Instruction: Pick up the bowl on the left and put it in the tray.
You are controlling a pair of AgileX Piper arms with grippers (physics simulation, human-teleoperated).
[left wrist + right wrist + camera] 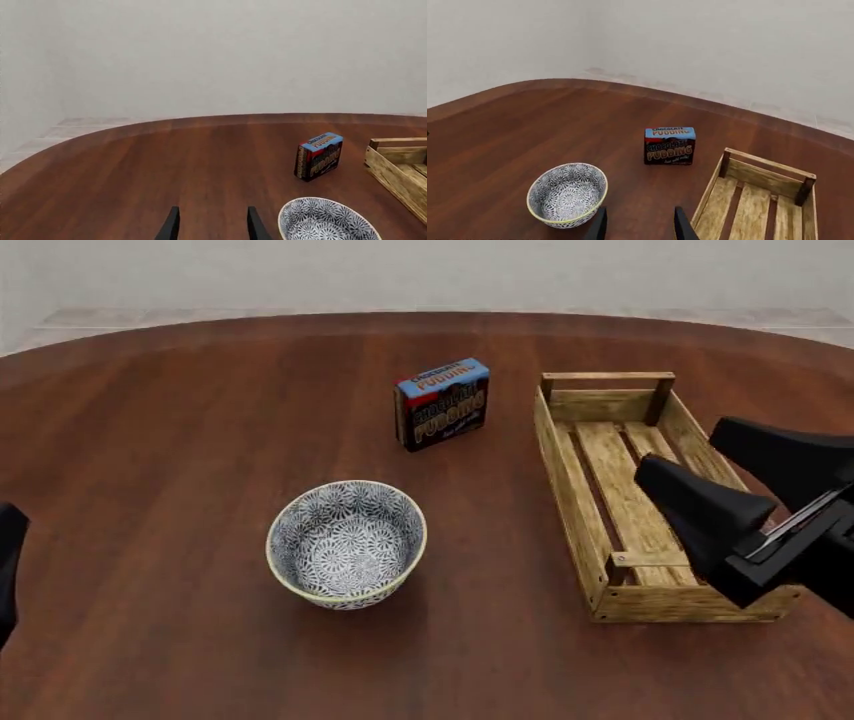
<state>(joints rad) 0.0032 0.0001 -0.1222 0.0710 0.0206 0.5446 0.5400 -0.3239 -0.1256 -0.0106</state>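
The left gripper [210,227] is released, its two dark fingers spread with nothing but bare bench [167,170] between them. The bowl [328,221] sits upright on the bench just beside this gripper, toward the tray, and nothing touches it. Farther ahead of the gripper on that same side stands the chocolate pudding box [319,156], upright, and beyond it a corner of the tray [400,170] shows.

In the front view only a dark sliver of the left arm appears at the frame's edge, well apart from the bowl [347,543].

The right gripper [741,480] is also released, its fingers parted and empty, hovering above the near half of the tray [567,475]. From its wrist camera the fingers [599,225] frame bare wood, with the bowl [568,194] to one side of them and the tray [760,200] to the other; the pudding box [670,145] stands ahead, between the two.
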